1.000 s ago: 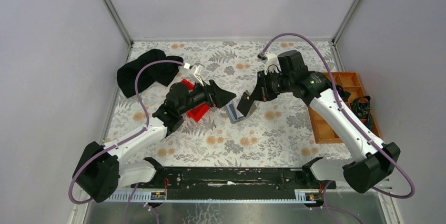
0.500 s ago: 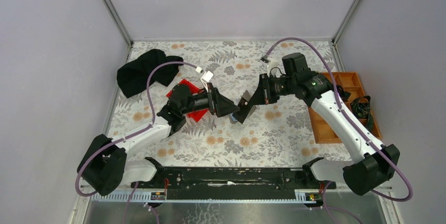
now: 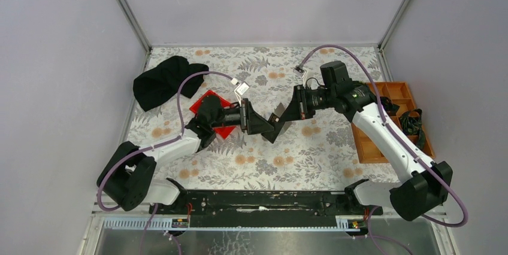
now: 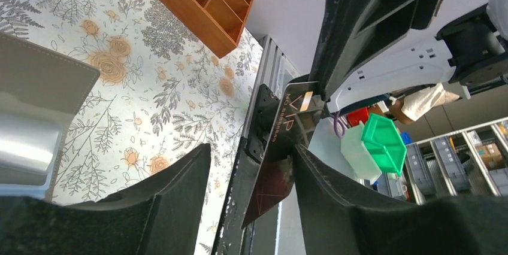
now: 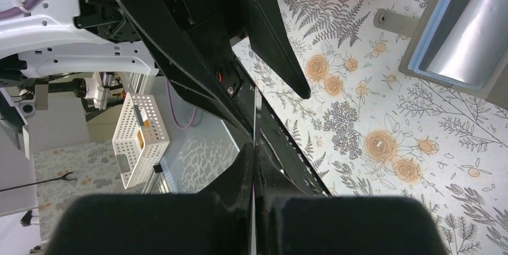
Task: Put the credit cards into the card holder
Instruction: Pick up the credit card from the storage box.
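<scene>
A dark credit card [image 4: 286, 147] hangs in the air over the table's middle, pinched at its upper end by my right gripper [image 3: 281, 117], which is shut on it. In the right wrist view the card [image 5: 254, 114] shows edge-on between the shut fingertips of that gripper [image 5: 253, 150]. My left gripper [image 4: 251, 150] stands open around the card's lower end, with the card against one finger [image 4: 335, 201] and a gap to the other. The grey card holder [image 5: 422, 57] lies open on the table with a light blue rim [image 5: 446, 9] inside; it also shows in the left wrist view [image 4: 42, 78].
A red bin [image 3: 209, 102] sits under the left arm and a black cloth [image 3: 162, 81] lies at the back left. An orange compartment tray [image 3: 365, 147] stands along the right edge, with a black strap [image 3: 413, 120] on it.
My left gripper has swung right to the held card and its jaws have narrowed around it. The right gripper has stayed shut on the card, shifting slightly toward the left arm.
</scene>
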